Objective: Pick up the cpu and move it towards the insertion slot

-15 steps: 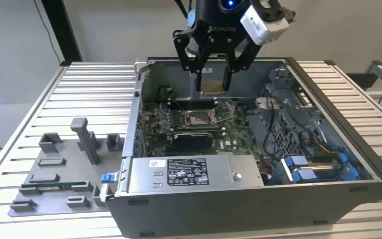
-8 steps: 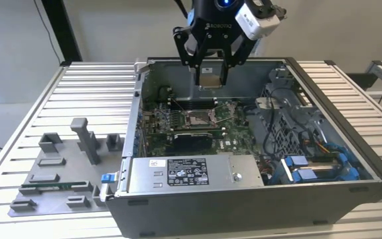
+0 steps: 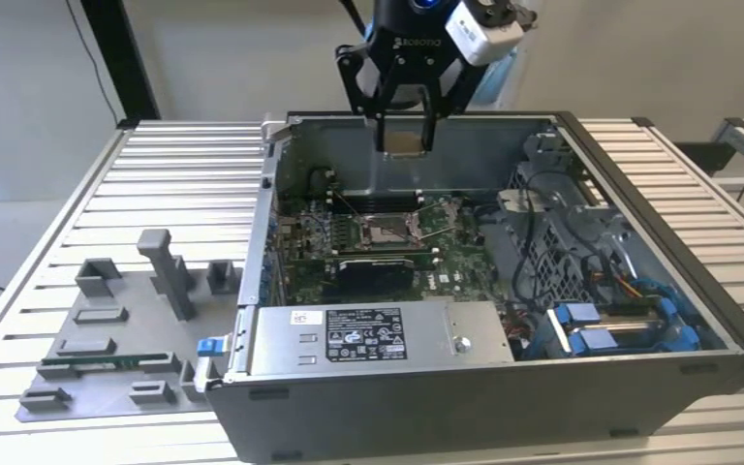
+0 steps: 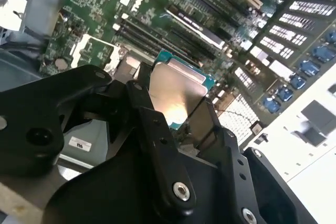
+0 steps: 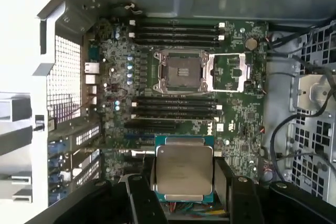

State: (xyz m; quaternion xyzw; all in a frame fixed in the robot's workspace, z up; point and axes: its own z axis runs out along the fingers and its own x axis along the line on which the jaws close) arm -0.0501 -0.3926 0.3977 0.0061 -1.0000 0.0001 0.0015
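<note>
A black two-fingered pincer hangs above the rear of an open computer case, its fingers closed on the cpu. In both wrist views the cpu sits gripped by its side edges, its shiny silver top facing the cameras and a teal-green rim showing around it. It is clear of the motherboard, held in the air.

Below the pincer and ahead of it lies the insertion slot, a square socket with a silver frame and a dark centre; its hinged cover plate lies folded open just beside it. In the exterior view the insertion slot sits well below the pincer, near the middle of the green board.

Outward, the case rests on a ribbed metal bench, with a grey fixture tray to the side.

The pick-up looks done; the carry toward the slot is under way. Closing in would call for lowering while keeping the chip level and square to the frame
</note>
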